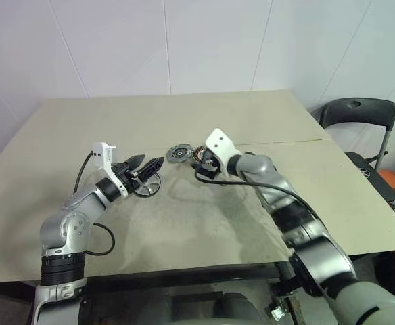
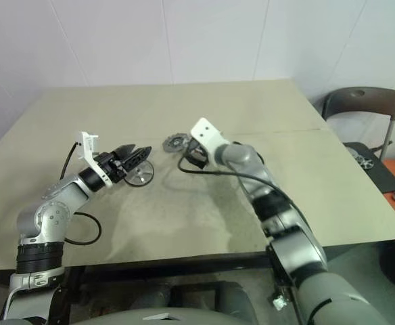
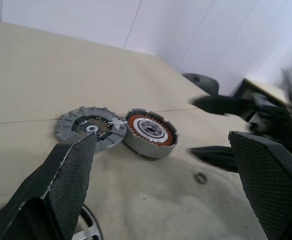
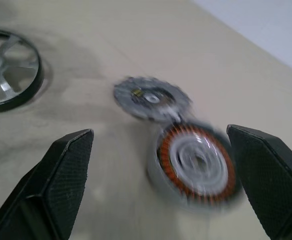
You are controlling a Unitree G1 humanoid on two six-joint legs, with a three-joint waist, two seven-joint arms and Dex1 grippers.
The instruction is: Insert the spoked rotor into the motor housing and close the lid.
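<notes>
Copper-coiled round motor housing (image 3: pixel 150 133), ridged grey lid (image 3: pixel 90 128)

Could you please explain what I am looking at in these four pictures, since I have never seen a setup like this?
This is a humanoid robot with two arms, each ending in a two-fingered claw. Two pictures come from cameras in its head, looking down over a beige table. The other two come from cameras on its wrists, looking out between each claw's black fingers.

Three motor parts lie on the table: a spoked rotor, a thin wheel lying flat; a lid, a grey ridged disc; and a motor housing, a silver ring with coppery coils inside, right next to the lid.

The left claw is open above the rotor. The right claw is open too, reaching toward the housing. Neither holds anything. A chair stands beyond the table.
</notes>
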